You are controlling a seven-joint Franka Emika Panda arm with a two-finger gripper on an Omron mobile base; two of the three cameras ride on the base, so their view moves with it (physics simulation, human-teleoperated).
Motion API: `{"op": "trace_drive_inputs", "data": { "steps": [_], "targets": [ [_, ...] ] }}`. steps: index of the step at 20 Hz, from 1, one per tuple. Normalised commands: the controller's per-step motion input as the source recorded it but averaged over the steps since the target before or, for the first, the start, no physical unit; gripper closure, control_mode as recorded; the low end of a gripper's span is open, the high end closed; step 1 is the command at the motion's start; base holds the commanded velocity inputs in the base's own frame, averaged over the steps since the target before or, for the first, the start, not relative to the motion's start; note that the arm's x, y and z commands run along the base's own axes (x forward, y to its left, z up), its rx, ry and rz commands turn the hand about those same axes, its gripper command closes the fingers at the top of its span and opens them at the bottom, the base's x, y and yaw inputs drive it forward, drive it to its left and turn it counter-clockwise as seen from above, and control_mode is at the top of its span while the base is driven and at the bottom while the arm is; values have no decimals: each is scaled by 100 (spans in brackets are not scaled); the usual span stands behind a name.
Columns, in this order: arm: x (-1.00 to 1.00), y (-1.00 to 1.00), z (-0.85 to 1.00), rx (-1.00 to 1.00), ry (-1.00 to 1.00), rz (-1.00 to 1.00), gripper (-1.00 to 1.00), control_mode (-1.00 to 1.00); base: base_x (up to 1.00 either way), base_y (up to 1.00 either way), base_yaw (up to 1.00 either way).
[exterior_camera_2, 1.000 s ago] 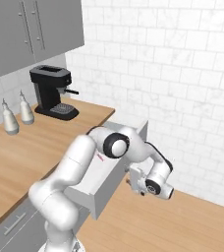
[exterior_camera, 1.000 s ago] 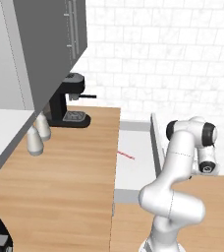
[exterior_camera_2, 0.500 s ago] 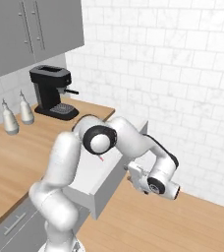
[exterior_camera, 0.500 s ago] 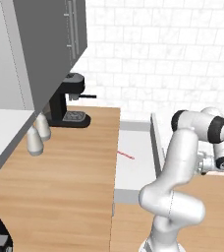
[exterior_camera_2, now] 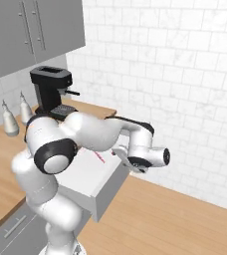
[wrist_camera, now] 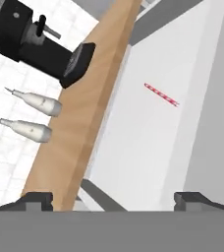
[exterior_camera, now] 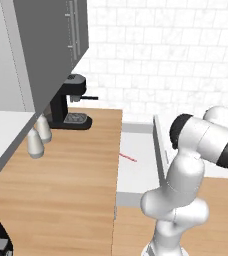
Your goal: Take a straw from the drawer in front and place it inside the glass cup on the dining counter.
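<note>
Two pale bottles [exterior_camera: 38, 136] stand at the far left, on the wooden counter [exterior_camera: 61, 185] well to the left of the drawer [exterior_camera: 138, 172]. Just behind them, still left of the drawer, sits the black coffee machine [exterior_camera: 70, 102] against the white tiled wall [exterior_camera: 161, 60], under a grey wall cupboard [exterior_camera: 46, 45]. The counter's right edge runs straight along the drawer's left side.

The drawer is pulled out, its pale floor bare apart from one thing: the straw [exterior_camera: 127, 157], thin and pink-red, lying flat on the drawer floor nearer the drawer's left side and toward its back half, slanted across it. In the hand view the straw [wrist_camera: 161, 95] shows faint pale stripes and rests apart from every wall of the drawer [wrist_camera: 148, 142], with the bottles [wrist_camera: 33, 115] and coffee machine [wrist_camera: 40, 44] beyond the counter edge.

To the right, the white arm [exterior_camera: 196, 165] bends over the drawer's right wall. The gripper [wrist_camera: 114, 199] hangs above the drawer, well clear of the straw, its two dark fingertips [wrist_camera: 35, 199] spread wide with nothing between them. In the right base view the hand [exterior_camera_2: 145, 157] hovers by the drawer's right wall, toward its far end.
</note>
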Motion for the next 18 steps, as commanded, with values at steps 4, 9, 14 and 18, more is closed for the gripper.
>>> {"op": "trace_drive_inputs", "data": {
  "steps": [4, 9, 14, 18],
  "targets": [
    [18, 83, 37, -34, 40, -7, -100, -100, 0, 0, 0],
    [40, 67, 3, -27, 46, -11, -100, -100, 0, 0, 0],
    [47, 19, -29, -18, 36, -11, -100, -100, 0, 0, 0],
    [46, 0, -48, -17, 23, -10, -100, -100, 0, 0, 0]
  ]
}}
